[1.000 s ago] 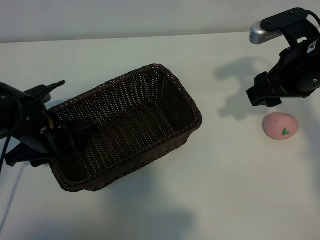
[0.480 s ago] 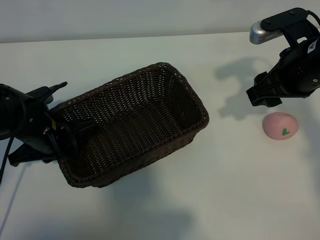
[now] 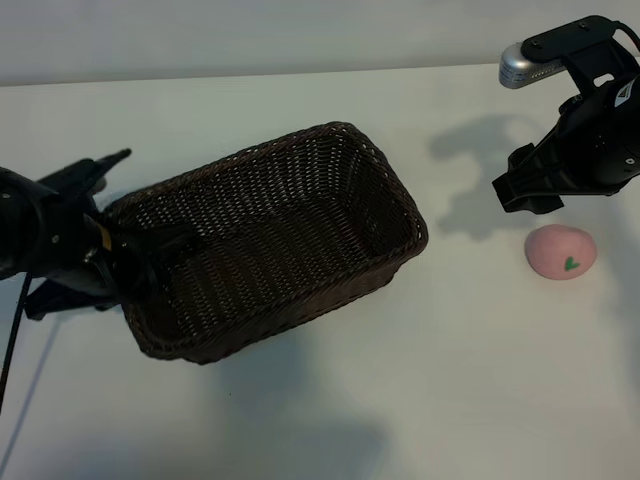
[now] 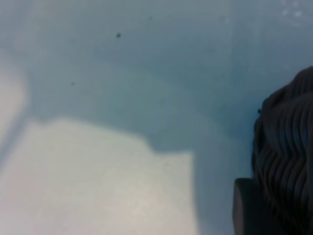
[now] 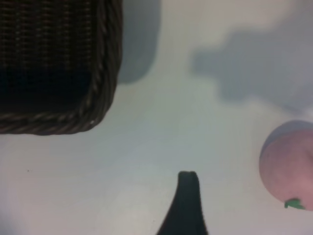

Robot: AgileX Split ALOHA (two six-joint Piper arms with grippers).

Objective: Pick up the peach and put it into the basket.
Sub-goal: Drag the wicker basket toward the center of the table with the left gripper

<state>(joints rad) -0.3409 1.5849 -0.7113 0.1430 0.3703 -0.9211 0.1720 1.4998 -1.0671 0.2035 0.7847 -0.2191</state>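
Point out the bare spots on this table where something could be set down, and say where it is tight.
Free: the wide strip of table in front of the basket, the gap between basket and peach, and the stretch behind the basket. Crowded: the basket's left end, where the left claw is at the rim, and around the peach, with the right claw just above it.

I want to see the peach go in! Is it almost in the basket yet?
Not yet. The peach sits on the table, outside the basket. The left gripper holds the basket's rim at its left end. The right gripper hangs open above the peach. Grabbing, carrying and dropping remain.
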